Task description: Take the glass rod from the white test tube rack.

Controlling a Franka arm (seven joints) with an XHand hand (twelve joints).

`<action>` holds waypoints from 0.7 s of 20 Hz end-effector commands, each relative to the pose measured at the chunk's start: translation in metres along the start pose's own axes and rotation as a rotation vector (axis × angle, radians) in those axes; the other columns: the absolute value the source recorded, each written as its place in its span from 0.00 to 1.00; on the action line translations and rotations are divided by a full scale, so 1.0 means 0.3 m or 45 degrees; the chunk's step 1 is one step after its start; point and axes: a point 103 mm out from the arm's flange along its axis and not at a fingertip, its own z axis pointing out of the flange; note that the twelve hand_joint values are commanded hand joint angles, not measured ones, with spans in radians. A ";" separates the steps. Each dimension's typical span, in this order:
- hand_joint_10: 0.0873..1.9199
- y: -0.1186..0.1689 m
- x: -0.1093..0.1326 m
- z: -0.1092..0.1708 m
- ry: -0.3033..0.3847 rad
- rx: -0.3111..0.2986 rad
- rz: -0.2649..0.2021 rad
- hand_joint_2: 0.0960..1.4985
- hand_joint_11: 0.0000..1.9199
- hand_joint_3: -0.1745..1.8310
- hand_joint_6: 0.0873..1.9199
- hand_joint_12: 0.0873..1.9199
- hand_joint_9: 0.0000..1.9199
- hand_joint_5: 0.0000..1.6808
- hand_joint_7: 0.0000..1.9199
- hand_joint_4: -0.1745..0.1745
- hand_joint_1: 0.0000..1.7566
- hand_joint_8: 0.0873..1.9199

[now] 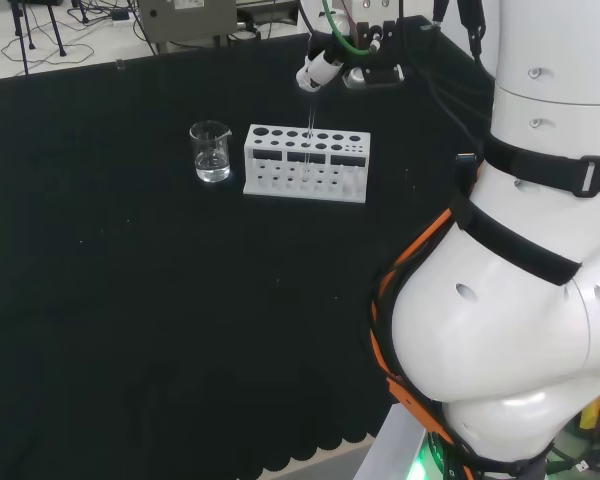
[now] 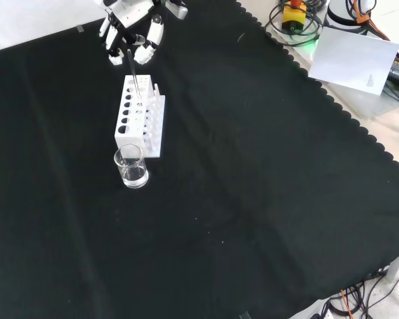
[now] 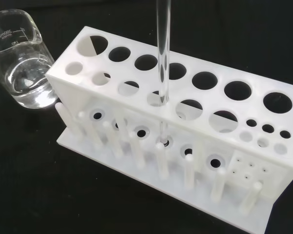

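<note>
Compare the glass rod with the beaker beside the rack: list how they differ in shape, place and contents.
The glass rod is a thin, solid, upright stick; the beaker is a wide open cup. The rod stands in a hole of the white rack with the hand at its top end; the beaker sits on the cloth off one end of the rack, untouched. The beaker holds clear liquid; the rod holds nothing. Both are clear glass.

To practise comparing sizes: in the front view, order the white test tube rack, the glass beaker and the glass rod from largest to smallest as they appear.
1. White test tube rack: clearly the largest.
2. Glass beaker: shorter and far less wide than the rack.
3. Glass rod: long but very thin, so it covers the least area, and the hand hides its top.
</note>
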 end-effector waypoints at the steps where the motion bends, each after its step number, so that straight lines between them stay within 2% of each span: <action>1: 0.41 -0.013 0.003 0.007 -0.014 -0.023 -0.018 0.60 0.27 0.34 0.37 0.68 0.82 0.29 0.57 0.00 0.44 0.54; 14: 0.39 -0.013 0.029 0.007 -0.035 -0.024 -0.044 0.58 0.32 0.36 0.39 0.66 0.86 0.33 0.63 0.00 0.48 0.57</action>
